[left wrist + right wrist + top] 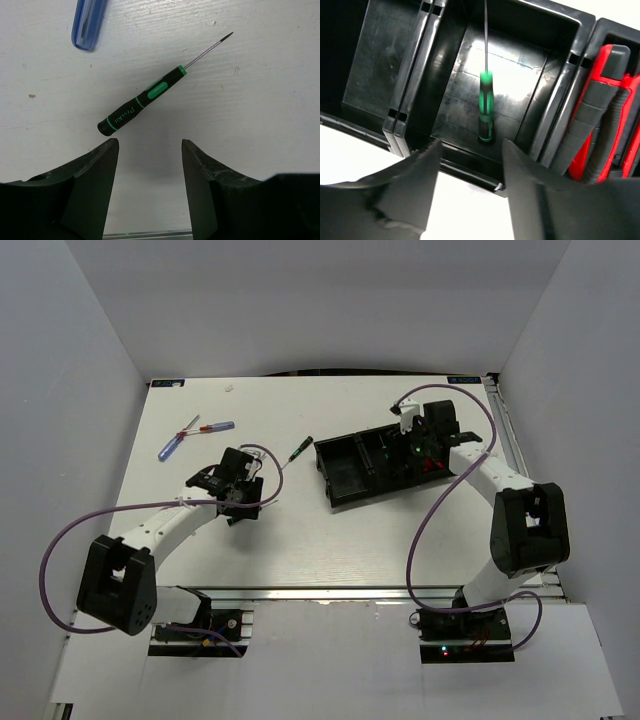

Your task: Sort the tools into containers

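The black three-compartment tray [345, 475] lies right of centre. My right gripper [470, 150] hangs open and empty over the tray's near wall [470, 167]. Below it, a black screwdriver with green marks [486, 107] lies in the middle compartment. Red folding knives [605, 115] fill the compartment to its right. My left gripper [150, 150] is open and empty above the table. A black-and-green screwdriver [142, 100] lies just ahead of its fingertips, beside a blue handle [89, 22]. In the top view, blue- and red-handled screwdrivers [185, 437] lie at the far left.
Another black-and-green screwdriver [297, 449] lies on the white table between my left gripper [215, 480] and the tray. White walls enclose the table on three sides. Purple cables loop off both arms. The tray's left compartment [375, 55] looks empty.
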Controlling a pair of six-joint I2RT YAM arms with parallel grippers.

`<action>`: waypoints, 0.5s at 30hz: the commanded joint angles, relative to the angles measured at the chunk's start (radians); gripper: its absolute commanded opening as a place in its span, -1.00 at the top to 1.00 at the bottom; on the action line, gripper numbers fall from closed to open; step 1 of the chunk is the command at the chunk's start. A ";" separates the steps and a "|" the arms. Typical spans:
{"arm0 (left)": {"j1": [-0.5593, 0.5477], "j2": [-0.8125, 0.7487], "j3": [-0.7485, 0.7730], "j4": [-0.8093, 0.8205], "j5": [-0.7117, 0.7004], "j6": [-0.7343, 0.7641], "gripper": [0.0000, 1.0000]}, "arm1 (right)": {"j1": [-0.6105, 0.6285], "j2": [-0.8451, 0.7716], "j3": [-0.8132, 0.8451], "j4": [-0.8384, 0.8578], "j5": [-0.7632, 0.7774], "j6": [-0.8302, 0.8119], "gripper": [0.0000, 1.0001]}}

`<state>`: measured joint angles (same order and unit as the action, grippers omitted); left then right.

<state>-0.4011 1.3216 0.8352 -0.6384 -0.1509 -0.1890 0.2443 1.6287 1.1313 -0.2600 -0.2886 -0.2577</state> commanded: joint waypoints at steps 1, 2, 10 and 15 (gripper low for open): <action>0.004 0.013 0.016 0.025 -0.012 0.051 -0.28 | 0.001 -0.007 0.012 0.007 -0.043 -0.041 -0.24; 0.004 0.019 0.022 0.026 -0.010 0.059 -0.28 | 0.001 -0.018 0.013 0.007 -0.052 -0.049 -0.31; 0.004 0.103 0.068 0.039 0.010 0.161 -0.23 | 0.001 -0.130 0.088 -0.252 -0.449 -0.460 -0.67; 0.004 0.197 0.139 0.031 0.043 0.315 -0.19 | 0.001 -0.168 0.079 -0.278 -0.518 -0.508 -0.79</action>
<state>-0.4011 1.4979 0.9203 -0.6182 -0.1390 0.0196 0.2459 1.4860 1.1751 -0.4789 -0.6945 -0.6666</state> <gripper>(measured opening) 0.598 0.893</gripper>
